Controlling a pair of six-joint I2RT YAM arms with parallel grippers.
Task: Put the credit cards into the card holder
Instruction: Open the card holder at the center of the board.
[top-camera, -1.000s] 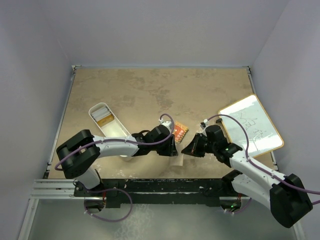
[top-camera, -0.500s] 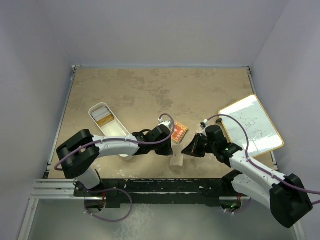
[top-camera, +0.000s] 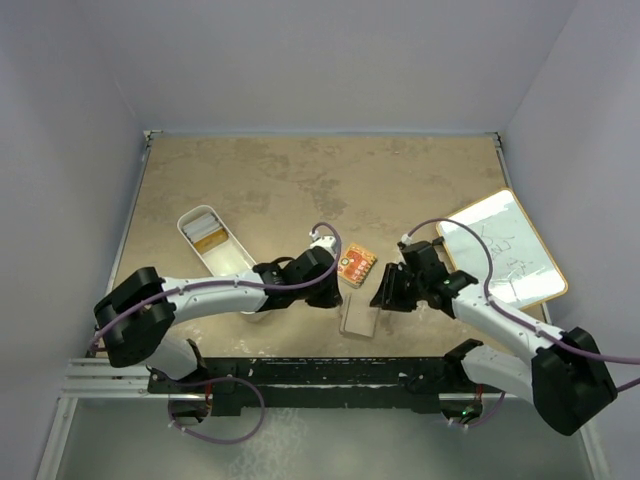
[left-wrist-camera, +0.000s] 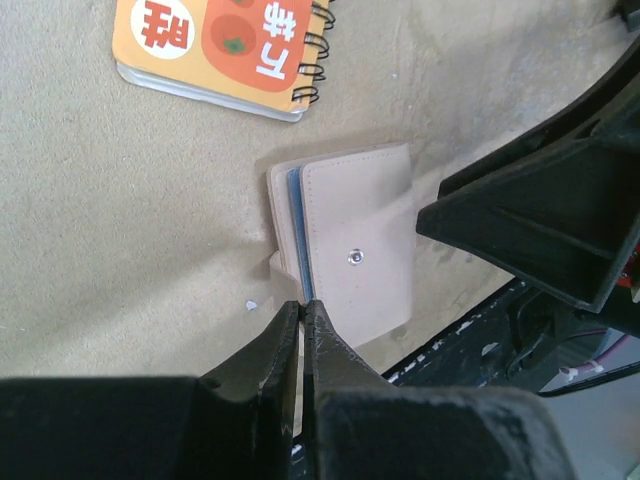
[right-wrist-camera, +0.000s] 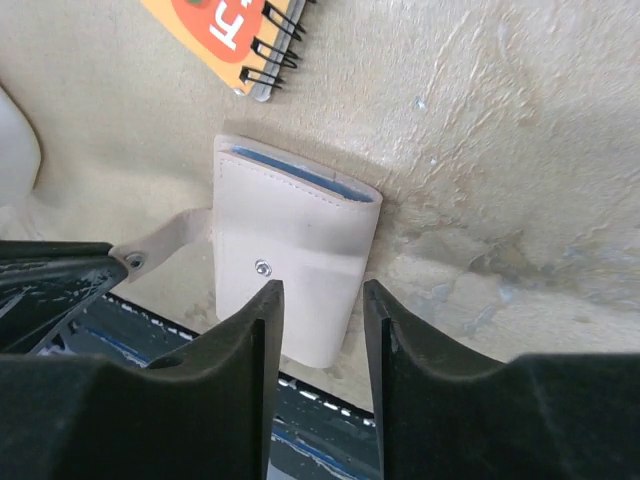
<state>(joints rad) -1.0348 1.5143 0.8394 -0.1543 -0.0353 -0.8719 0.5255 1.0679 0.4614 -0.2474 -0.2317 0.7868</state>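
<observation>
While the folded card holder (left-wrist-camera: 355, 250) shows 1 blue credit card (left-wrist-camera: 294, 230), the left gripper (left-wrist-camera: 301, 312) pinches shut, perhaps on its tab (right-wrist-camera: 170, 236); the right gripper (right-wrist-camera: 320, 300) hovers half-open, empty.

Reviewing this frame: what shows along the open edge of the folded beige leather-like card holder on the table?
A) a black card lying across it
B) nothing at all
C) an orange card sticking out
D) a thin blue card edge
D: a thin blue card edge runs between the leaves of the beige leather-like card holder, seen in both wrist views.
</observation>
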